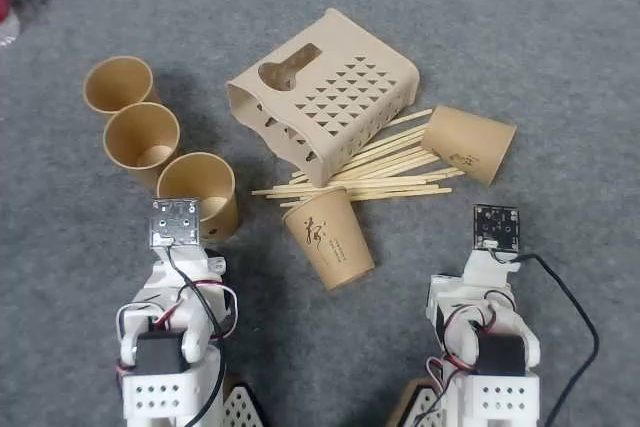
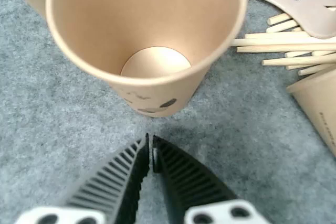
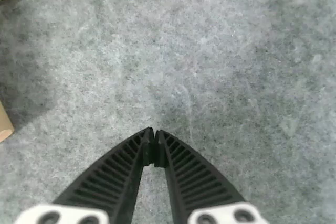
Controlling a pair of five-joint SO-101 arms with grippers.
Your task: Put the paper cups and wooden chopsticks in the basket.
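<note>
While the basket [image 1: 340, 57] lies tipped over on the grey table [image 1: 560, 67], the wooden chopsticks [image 1: 385, 172] fan out loose against its near edge. Three paper cups stand upright in a diagonal row on the left: far cup [image 1: 118, 84], middle cup [image 1: 141, 139], near cup [image 1: 197, 190]. Two more are down on their sides, the front toppled cup [image 1: 330, 237] just beside the sticks and the right toppled cup [image 1: 468, 143] at their far end. The left gripper [image 2: 151, 148] hovers just short of the near cup, fingers pressed together, gripping nothing. The right gripper [image 3: 154, 145] hangs over bare table, fingers closed and empty too.
</note>
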